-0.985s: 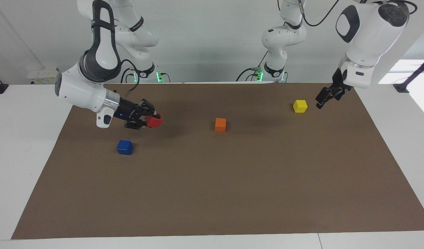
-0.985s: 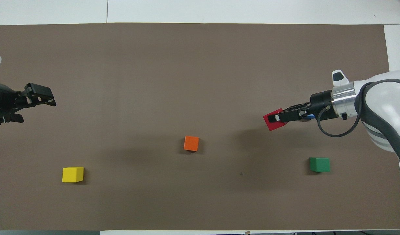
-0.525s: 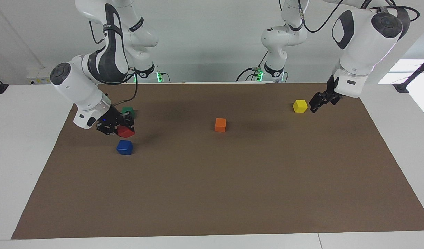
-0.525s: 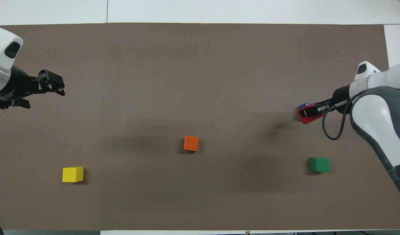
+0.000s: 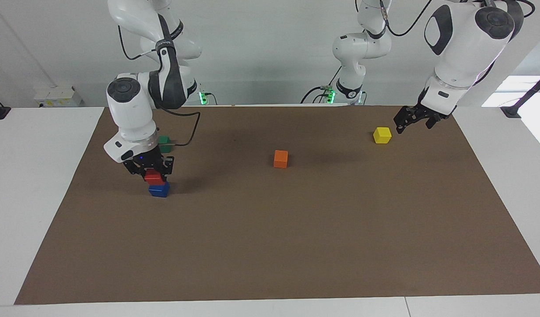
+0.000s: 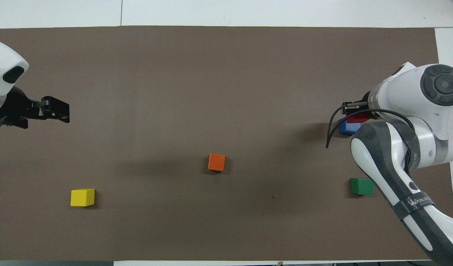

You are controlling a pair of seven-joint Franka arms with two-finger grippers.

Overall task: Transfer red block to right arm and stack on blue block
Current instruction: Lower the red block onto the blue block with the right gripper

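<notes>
The red block [image 5: 155,178] is held in my right gripper [image 5: 153,173], which points straight down and is shut on it. The red block sits directly over the blue block [image 5: 159,190]; I cannot tell whether it rests on it or is still above its top face. In the overhead view the right wrist covers most of the red block [image 6: 359,118] and part of the blue block [image 6: 347,128]. My left gripper [image 5: 413,121] is open and empty, up in the air beside the yellow block [image 5: 382,135]; it also shows in the overhead view [image 6: 55,112].
An orange block [image 5: 281,159] lies mid-table on the brown mat [image 5: 296,246]. A green block [image 5: 164,141] lies nearer to the robots than the blue block, close to the right arm's wrist. The yellow block [image 6: 82,197] lies toward the left arm's end.
My right gripper has swung from level to pointing down and carried the red block to above the blue block. My left gripper has drawn back a little, staying beside the yellow block.
</notes>
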